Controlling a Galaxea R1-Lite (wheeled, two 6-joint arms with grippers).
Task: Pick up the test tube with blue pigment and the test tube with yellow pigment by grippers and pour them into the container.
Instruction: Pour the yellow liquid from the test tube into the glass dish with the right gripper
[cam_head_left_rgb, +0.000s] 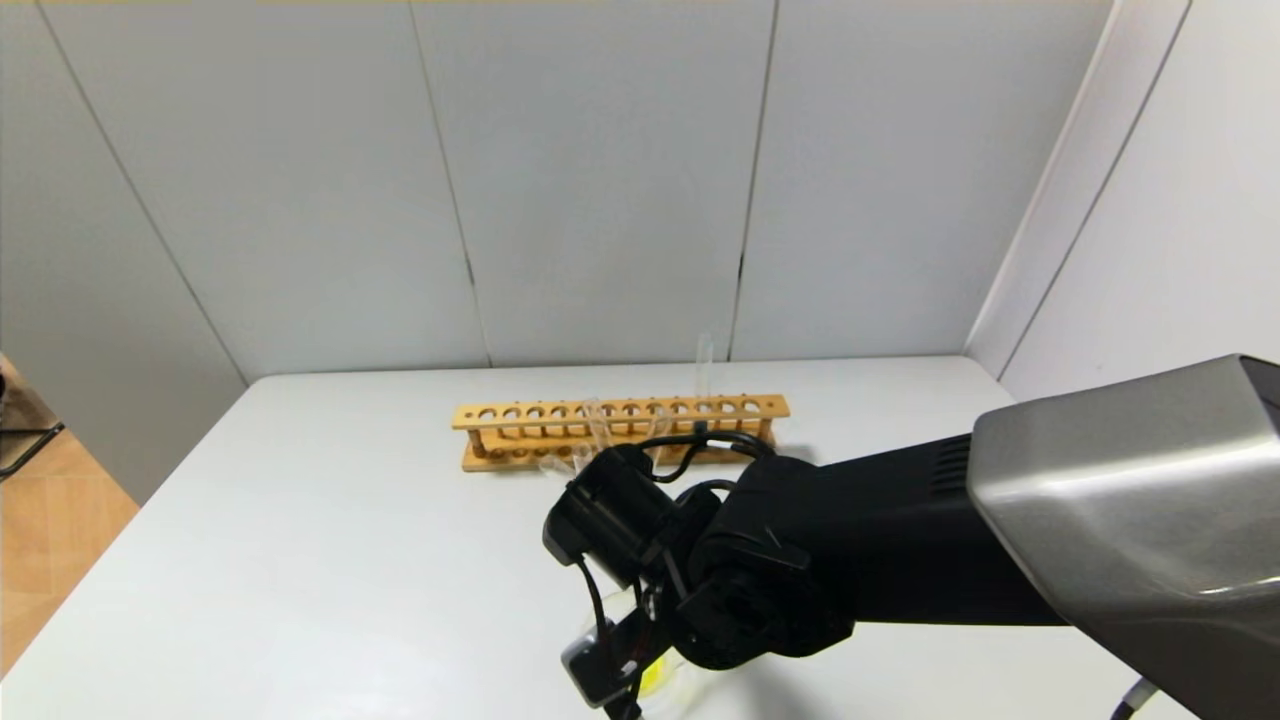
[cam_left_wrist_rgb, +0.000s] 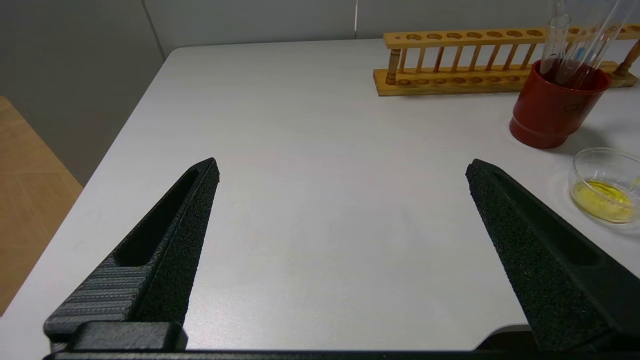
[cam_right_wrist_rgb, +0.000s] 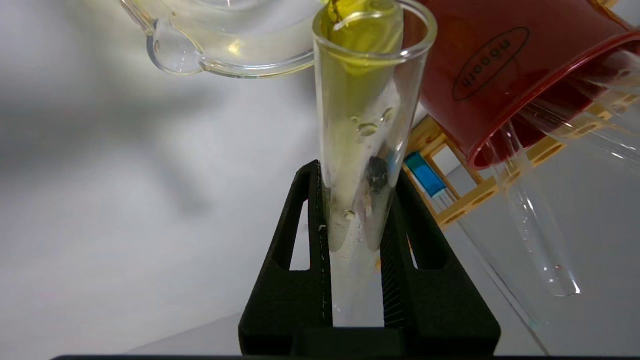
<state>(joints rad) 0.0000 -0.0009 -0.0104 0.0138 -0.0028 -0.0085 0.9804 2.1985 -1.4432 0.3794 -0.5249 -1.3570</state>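
My right gripper (cam_right_wrist_rgb: 356, 172) is shut on the test tube with yellow pigment (cam_right_wrist_rgb: 367, 95). The tube is tipped, with its mouth over the rim of the container (cam_right_wrist_rgb: 225, 47), and yellow liquid sits at the mouth. In the head view the right gripper (cam_head_left_rgb: 628, 672) hangs low over the table's front, hiding most of the container (cam_head_left_rgb: 688, 692). In the left wrist view the container (cam_left_wrist_rgb: 605, 187) holds a yellow pool. The test tube with blue pigment (cam_right_wrist_rgb: 424, 180) shows against the wooden rack. My left gripper (cam_left_wrist_rgb: 342, 165) is open and empty above bare table, left of the container.
A wooden test tube rack (cam_head_left_rgb: 620, 430) stands at the back of the table with one clear tube (cam_head_left_rgb: 704, 365) upright in it. A red beaker (cam_left_wrist_rgb: 555, 107) holding several clear tubes stands between rack and container. The table's left edge (cam_left_wrist_rgb: 115, 150) is near the left gripper.
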